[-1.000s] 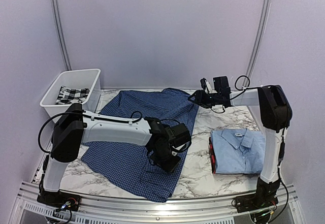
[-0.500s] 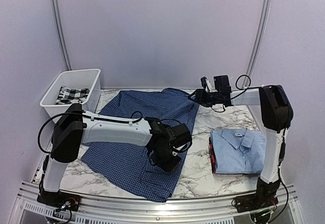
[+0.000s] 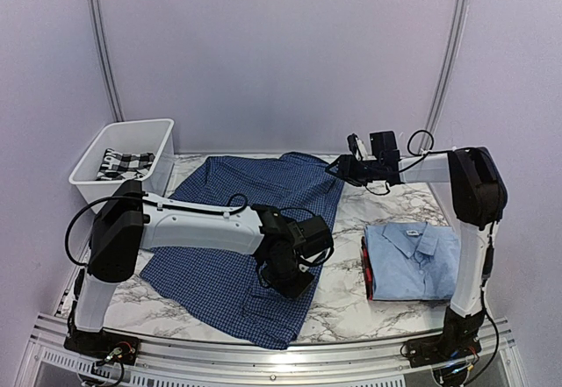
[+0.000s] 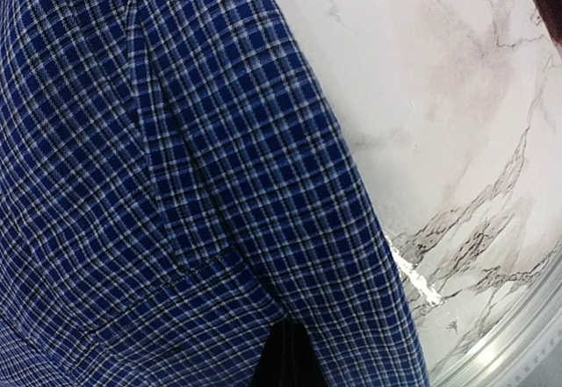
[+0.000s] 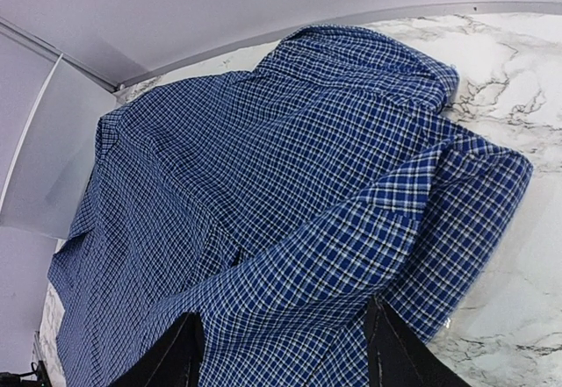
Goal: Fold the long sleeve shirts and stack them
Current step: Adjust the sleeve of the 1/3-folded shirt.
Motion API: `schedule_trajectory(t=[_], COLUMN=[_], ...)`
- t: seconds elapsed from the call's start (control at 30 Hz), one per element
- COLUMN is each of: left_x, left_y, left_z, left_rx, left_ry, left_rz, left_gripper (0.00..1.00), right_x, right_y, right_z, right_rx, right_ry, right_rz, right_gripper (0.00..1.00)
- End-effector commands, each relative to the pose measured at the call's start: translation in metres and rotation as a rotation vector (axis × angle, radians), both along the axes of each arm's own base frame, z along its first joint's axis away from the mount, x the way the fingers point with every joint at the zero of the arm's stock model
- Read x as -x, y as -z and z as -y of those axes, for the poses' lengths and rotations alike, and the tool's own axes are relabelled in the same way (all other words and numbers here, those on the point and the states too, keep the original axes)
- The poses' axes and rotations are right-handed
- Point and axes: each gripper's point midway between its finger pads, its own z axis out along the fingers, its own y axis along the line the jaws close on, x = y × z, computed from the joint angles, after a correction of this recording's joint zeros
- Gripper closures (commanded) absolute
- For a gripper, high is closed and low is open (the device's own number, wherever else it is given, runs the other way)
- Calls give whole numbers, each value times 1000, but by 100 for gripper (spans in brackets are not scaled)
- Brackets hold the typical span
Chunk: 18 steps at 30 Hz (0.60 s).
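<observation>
The dark blue check shirt (image 3: 237, 229) lies spread over the left and middle of the marble table. My left gripper (image 3: 288, 275) is low on its right edge. In the left wrist view the check cloth (image 4: 202, 185) fills most of the frame and drapes over one dark finger (image 4: 285, 356), so the gripper looks shut on the cloth. My right gripper (image 3: 337, 169) is at the shirt's far right corner. Its fingers (image 5: 180, 352) stand wide apart, open, with a raised fold of the shirt (image 5: 351, 247) between them. The light blue shirt (image 3: 411, 260) lies folded at the right, collar up.
A white bin (image 3: 132, 132) at the back left holds a black-and-white checked cloth (image 3: 123, 163). A red item (image 3: 365, 268) shows under the left edge of the light blue shirt. Bare marble (image 3: 342, 264) separates the two shirts. A metal rail (image 3: 263, 356) runs along the near edge.
My left gripper has stayed in place on the shirt's edge. The right arm and both shirts look the same.
</observation>
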Motion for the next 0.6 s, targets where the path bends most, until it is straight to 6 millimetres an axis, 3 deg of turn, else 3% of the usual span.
schedule_trajectory(t=[0.0, 0.57], left_x=[-1, 9], left_y=[-5, -47], left_z=[-1, -11], left_rx=[-18, 59], left_ry=[4, 32], left_rz=[19, 16], left_gripper=[100, 100], right_x=[-3, -13], right_y=[-29, -24], right_z=[2, 6], right_rx=[-18, 17], right_ry=[-1, 10], right_rz=[66, 65], right_gripper=[42, 41])
